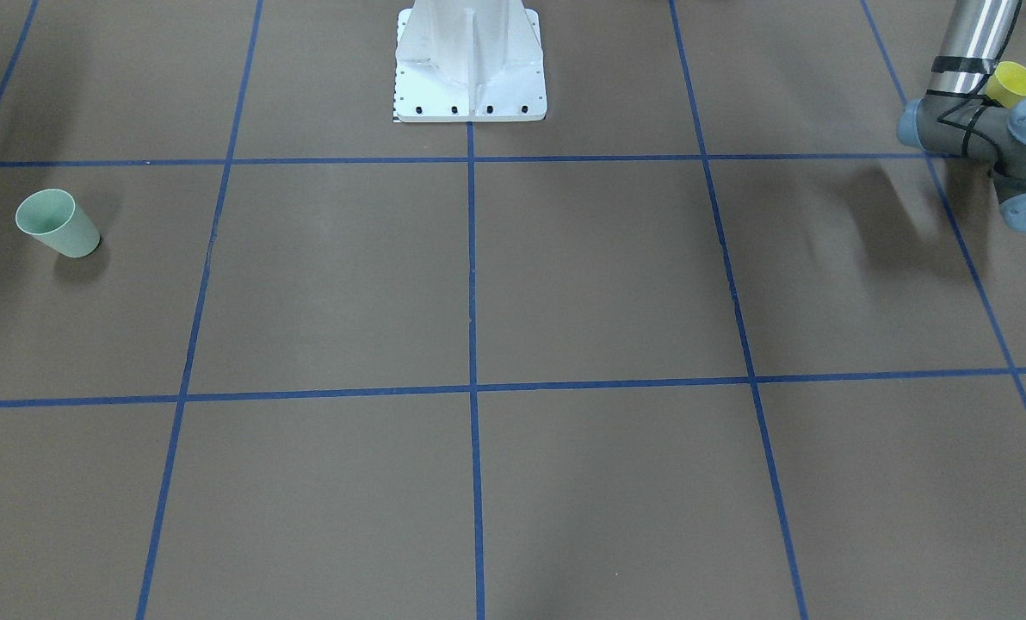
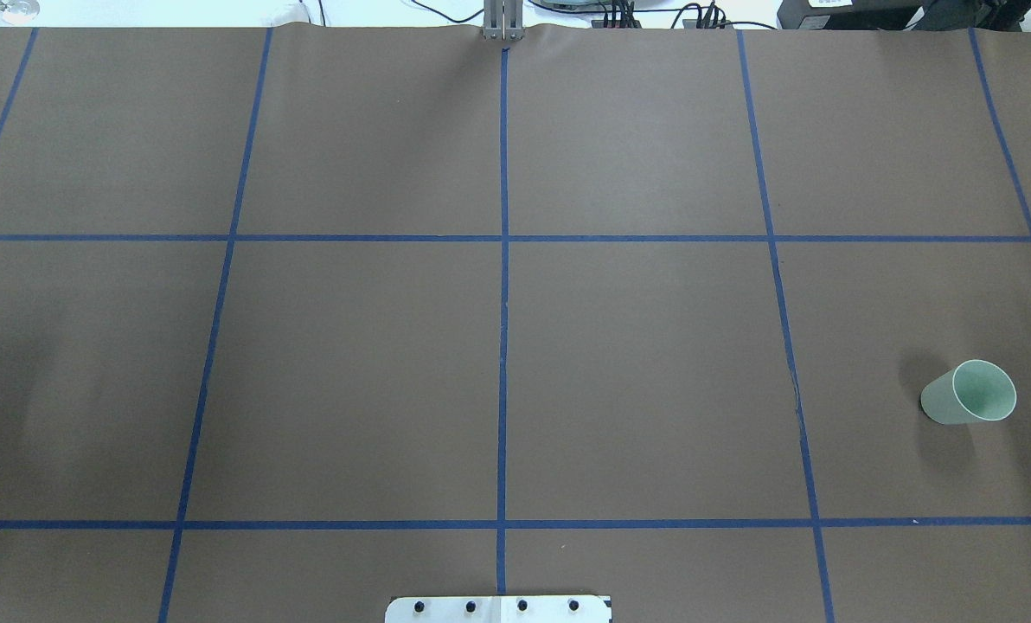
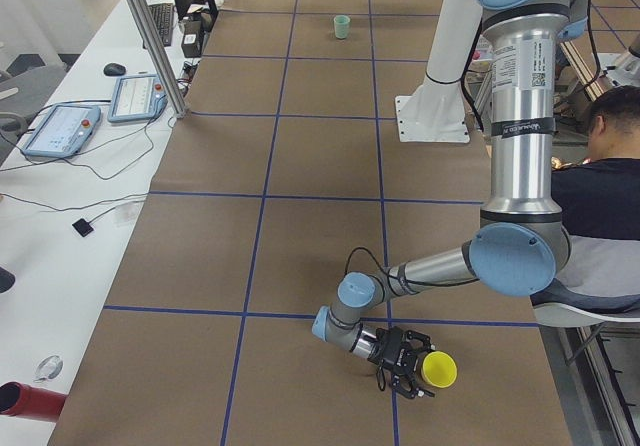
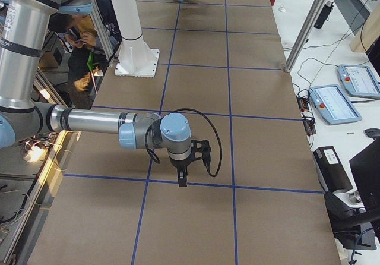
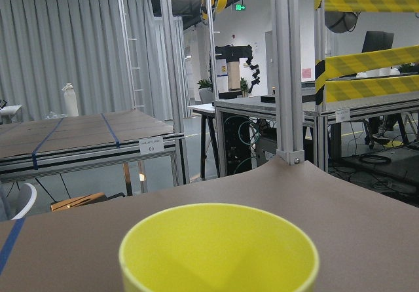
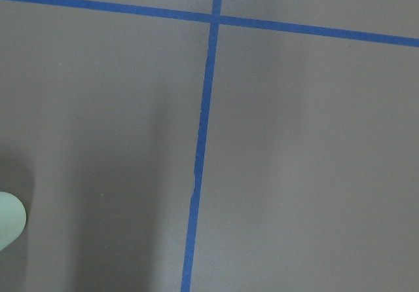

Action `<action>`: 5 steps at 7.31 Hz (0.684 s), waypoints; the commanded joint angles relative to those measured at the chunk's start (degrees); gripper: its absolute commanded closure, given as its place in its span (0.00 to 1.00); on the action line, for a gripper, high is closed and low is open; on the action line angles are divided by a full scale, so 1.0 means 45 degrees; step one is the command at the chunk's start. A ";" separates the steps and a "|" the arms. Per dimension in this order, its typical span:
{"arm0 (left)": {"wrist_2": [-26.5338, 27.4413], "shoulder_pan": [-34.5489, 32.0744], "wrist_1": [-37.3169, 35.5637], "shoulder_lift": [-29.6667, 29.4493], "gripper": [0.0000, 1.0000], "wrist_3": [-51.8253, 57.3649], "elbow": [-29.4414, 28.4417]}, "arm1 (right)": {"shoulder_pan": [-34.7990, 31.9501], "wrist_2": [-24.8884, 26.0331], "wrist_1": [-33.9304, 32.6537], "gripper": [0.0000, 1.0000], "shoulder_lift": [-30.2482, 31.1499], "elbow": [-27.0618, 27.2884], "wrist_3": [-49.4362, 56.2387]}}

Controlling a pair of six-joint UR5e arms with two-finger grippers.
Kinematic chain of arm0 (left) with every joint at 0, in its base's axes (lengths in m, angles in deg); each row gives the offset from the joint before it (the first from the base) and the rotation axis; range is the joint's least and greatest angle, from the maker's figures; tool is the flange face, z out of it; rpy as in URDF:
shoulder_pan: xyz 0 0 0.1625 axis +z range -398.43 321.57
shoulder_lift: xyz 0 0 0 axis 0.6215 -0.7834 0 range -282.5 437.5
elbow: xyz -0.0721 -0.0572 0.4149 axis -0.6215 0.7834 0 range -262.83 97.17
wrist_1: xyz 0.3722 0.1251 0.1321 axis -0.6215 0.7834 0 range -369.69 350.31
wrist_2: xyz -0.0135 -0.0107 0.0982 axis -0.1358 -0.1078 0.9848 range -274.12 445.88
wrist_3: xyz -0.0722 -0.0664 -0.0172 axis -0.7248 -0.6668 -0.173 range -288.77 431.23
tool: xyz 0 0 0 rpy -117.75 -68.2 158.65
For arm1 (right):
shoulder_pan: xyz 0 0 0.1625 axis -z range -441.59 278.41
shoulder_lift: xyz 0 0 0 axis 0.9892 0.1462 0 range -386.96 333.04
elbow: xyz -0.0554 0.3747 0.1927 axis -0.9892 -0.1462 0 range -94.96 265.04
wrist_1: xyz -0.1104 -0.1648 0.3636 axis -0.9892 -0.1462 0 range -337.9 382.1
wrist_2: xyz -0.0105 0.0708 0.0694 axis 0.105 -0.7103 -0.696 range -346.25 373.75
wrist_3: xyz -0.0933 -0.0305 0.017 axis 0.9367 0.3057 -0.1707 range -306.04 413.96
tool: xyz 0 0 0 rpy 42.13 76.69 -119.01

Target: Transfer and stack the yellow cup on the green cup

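Find the yellow cup (image 3: 438,368) upright, mouth up, near the corner of the counter's (image 2: 351,372) left end and robot-side edge. See the left gripper (image 3: 404,358) low over the surface and right against that cup's side, reaching in level. In the left wrist view, see the yellow rim, close and centred, with no fingers showing. See its jaws: apart, not clamped on the wall. Impossible to tell base resting on the paper from base just lifted.

Find the green cup (image 2: 970,394) upright, mouth up, alone near the right end, somewhat closer to the robot-side edge than to the far edge, well apart from the yellow one. See the right gripper (image 4: 180,179) hanging above the counter toward that end, pointing down, with no cup at it. See its jaws apart.

Judge the yellow cup light, thin-walled, fairly stiff, smooth and probably a little slippery, narrowing toward the base. Take hold across the wall just under the wider rim, to keep the taper from sliding down through the pads. Squeeze moderately: enough to stop slipping, not enough to flex the plastic. Keep upright in transit, base leading into the green mouth. Expect the green cup, equally light, to skate or tip under an off-centre nudge.
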State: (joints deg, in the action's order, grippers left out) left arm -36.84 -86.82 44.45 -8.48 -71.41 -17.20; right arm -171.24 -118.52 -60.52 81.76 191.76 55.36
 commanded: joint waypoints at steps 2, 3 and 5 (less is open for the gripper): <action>0.0083 0.0108 -0.0039 0.0004 0.89 0.0347 0.0063 | 0.0000 0.0000 0.0000 0.00 0.0000 -0.0004 0.0000; 0.0142 0.0128 -0.0136 -0.0015 0.98 0.0736 0.0238 | 0.0000 0.0000 0.0000 0.00 0.0000 -0.0004 -0.0020; 0.0801 0.0128 -0.1379 -0.0035 0.98 0.1868 0.1542 | 0.0000 0.0019 0.0000 0.00 -0.0078 -0.0004 -0.0020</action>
State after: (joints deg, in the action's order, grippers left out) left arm -35.47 -86.30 41.76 -8.56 -65.92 -13.64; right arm -171.24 -118.47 -60.51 81.60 191.74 55.29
